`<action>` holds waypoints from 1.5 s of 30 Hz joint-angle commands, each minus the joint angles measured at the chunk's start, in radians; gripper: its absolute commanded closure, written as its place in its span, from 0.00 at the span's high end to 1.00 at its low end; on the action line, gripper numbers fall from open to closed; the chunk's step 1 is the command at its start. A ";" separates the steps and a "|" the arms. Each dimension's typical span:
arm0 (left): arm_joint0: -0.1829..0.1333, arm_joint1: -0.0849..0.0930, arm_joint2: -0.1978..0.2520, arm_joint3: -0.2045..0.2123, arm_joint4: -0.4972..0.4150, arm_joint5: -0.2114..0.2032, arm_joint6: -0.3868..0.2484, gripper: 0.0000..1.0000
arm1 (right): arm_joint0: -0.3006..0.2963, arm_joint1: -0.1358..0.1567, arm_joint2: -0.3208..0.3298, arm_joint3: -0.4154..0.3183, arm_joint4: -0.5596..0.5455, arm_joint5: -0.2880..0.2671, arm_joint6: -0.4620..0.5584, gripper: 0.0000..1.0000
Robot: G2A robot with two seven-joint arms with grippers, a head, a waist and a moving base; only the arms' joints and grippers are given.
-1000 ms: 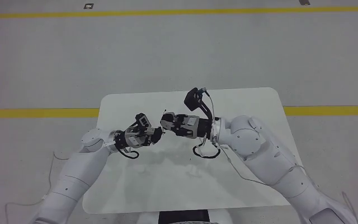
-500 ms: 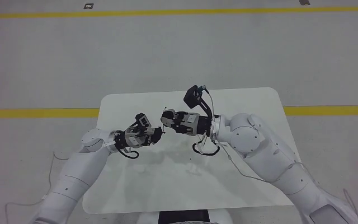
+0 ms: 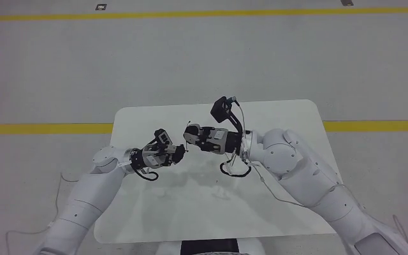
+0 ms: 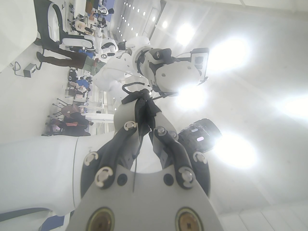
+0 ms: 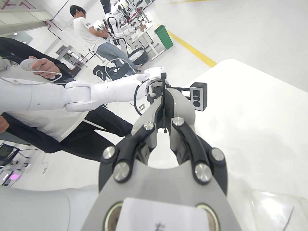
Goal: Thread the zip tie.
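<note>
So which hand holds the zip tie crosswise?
The right hand: the zip tie lies across it. In the left hand the strap runs lengthwise, back toward the wrist.

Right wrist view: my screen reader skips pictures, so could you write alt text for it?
The right pincer is shut on a black zip tie that stands crosswise between its fingers, above a white table. The left arm lies close behind it.

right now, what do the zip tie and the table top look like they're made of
zip tie: likely nylon-type plastic, matte black; a thin flexible-looking strip with a small moulded head.
table: smooth white top with a slight sheen and rounded corners; laminate or painted board, cannot tell which.
</note>
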 commanded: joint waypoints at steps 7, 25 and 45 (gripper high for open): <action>0.000 0.000 0.000 0.000 0.000 0.000 0.000 0.00 | 0.010 0.004 -0.014 0.012 0.008 0.000 -0.004 0.00; 0.000 0.000 0.000 0.000 0.000 0.000 0.000 0.00 | 0.006 0.019 -0.021 -0.001 0.011 0.000 -0.022 0.00; 0.000 0.000 0.000 0.000 0.000 0.000 0.000 0.00 | 0.017 0.030 -0.039 -0.009 0.011 0.000 -0.041 0.00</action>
